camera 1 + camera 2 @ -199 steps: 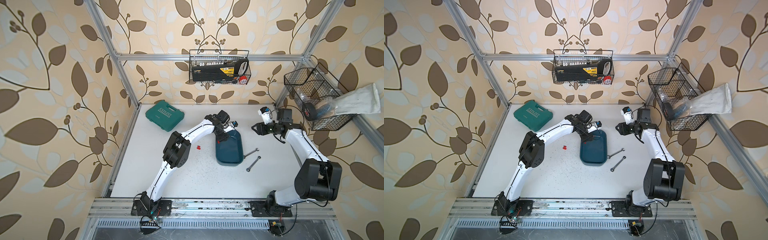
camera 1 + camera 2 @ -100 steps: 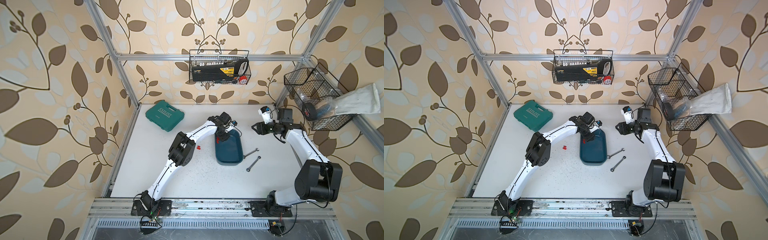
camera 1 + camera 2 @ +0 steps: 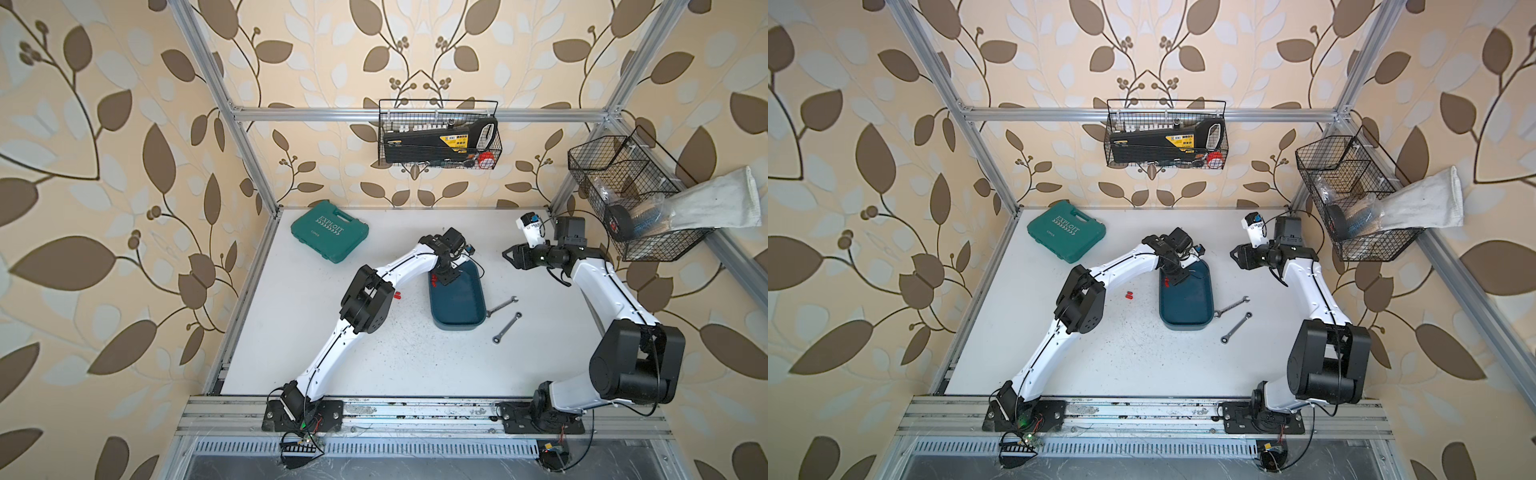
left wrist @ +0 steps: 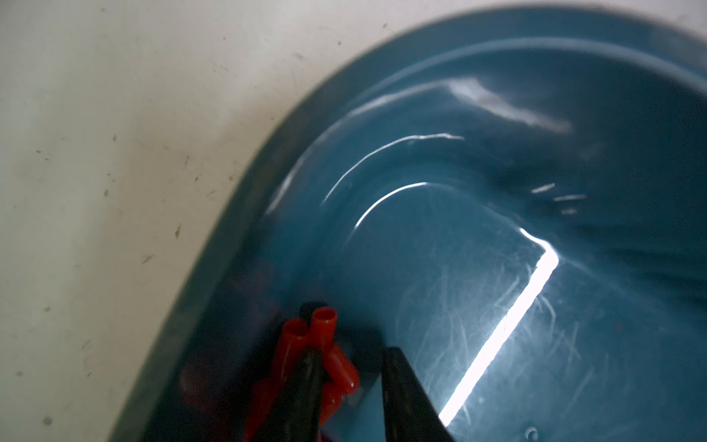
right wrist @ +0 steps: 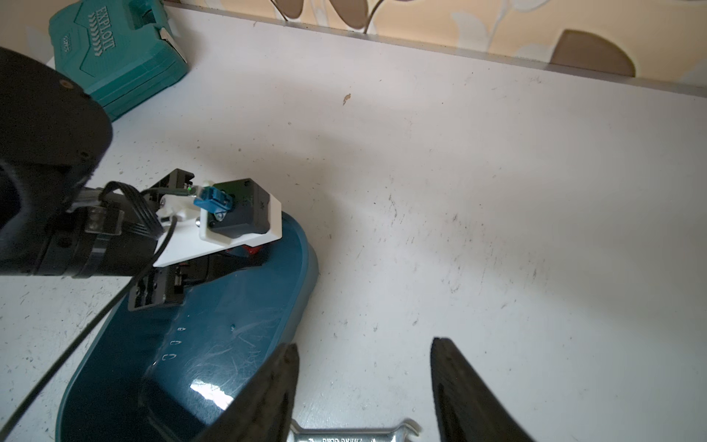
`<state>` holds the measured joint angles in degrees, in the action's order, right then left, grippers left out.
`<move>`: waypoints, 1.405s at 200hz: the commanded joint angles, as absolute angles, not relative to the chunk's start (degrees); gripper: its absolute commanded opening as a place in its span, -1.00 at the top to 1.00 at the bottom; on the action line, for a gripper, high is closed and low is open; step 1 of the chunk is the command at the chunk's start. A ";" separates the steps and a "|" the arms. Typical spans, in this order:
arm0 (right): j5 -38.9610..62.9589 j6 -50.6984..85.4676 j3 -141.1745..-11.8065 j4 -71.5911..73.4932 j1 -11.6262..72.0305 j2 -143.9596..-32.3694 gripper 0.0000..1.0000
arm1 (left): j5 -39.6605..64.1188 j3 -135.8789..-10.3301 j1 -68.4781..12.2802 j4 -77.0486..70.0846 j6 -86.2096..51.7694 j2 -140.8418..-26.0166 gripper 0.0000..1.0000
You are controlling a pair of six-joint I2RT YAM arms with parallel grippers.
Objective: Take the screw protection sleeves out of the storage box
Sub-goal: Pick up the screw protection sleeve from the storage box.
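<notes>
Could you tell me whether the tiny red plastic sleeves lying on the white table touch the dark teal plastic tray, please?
Apart. A top view shows bare white table between the red sleeves and the teal tray.

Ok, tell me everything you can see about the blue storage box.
The storage box is a dark teal, glossy plastic tray, shallow, lidless, with rounded corners and a scuffed floor. It sits flat on the white table. Red screw protection sleeves cluster in one far corner, where the left gripper reaches in, jaws apart. A wrench lies by its side.
</notes>
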<state>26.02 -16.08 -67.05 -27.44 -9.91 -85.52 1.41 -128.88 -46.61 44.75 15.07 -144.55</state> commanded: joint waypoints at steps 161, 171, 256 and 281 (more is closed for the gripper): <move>27.57 -16.02 -65.94 -26.82 -9.93 -82.79 -0.20 | 4.90 -125.36 -47.25 46.60 16.61 -135.85 1.00; 27.59 -16.09 -65.94 -26.81 -9.95 -82.84 -0.20 | 5.84 -124.69 -46.85 46.50 16.49 -135.15 1.00; 29.07 -16.77 -66.50 -28.04 -9.94 -82.51 -0.21 | 19.86 -113.98 -43.44 47.59 21.19 -123.50 1.00; 34.17 -16.96 -68.60 -32.03 -9.80 -82.44 -0.25 | 22.31 -105.81 -40.72 48.72 24.40 -115.94 1.00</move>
<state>28.49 -16.27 -66.96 -27.88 -9.91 -83.83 16.99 -111.31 -43.57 46.96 19.90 -126.54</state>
